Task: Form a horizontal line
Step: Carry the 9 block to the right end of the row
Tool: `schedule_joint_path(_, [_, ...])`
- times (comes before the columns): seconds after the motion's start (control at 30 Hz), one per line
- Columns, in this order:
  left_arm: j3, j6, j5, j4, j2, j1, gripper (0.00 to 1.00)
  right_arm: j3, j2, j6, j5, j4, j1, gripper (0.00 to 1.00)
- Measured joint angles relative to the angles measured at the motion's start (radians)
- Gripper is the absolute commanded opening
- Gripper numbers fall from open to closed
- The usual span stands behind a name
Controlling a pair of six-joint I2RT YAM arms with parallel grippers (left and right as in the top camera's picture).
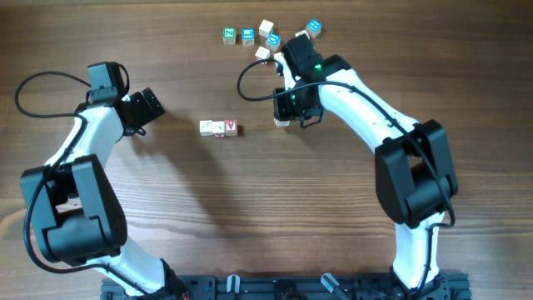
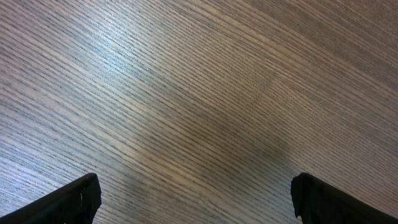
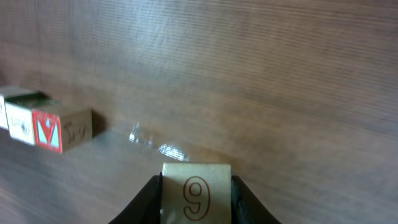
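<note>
- A brown wood-grain worktop (image 1: 266,217) fills all three views; nothing of the room beyond it can be seen.
- A short row of three small wooden lettered cubes (image 1: 218,127) lies touching, side by side, near the worktop's centre. Its right-hand end is a cube with a red V face (image 3: 48,130).
- A loose cluster of blue-, green- and pale-faced cubes (image 1: 268,35) sits at the far edge, well apart from the row.
- The white-and-black right arm (image 1: 366,108) reaches from the near right corner across to the middle, its wrist bent down toward the worktop.
- The right tool (image 3: 196,202) is clamped on a pale wooden cube marked with a red 9 (image 3: 196,186), one finger on each side. The cube is held above the worktop to the right of the row, roughly level with it and apart from it.
- The white-and-black left arm (image 1: 79,150) bends up the left side, clear of all the cubes.
- The left tool (image 2: 196,198) is spread wide over bare wood, holding nothing.
</note>
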Motion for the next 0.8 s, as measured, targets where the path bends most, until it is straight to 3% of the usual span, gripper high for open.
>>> schedule_joint_path(0.47, [0.000,0.000,0.000,0.000,0.000,0.000,1.00,-0.010,0.000,0.178,0.002,-0.076,0.097,0.14])
schedule_joint_path(0.63, [0.000,0.000,0.000,0.000,0.000,0.000,1.00,-0.015,0.000,0.281,0.111,0.070,0.132,0.15])
schedule_joint_path(0.8, [0.000,0.000,0.000,0.000,0.000,0.000,1.00,-0.015,0.000,0.315,0.229,0.097,0.192,0.15])
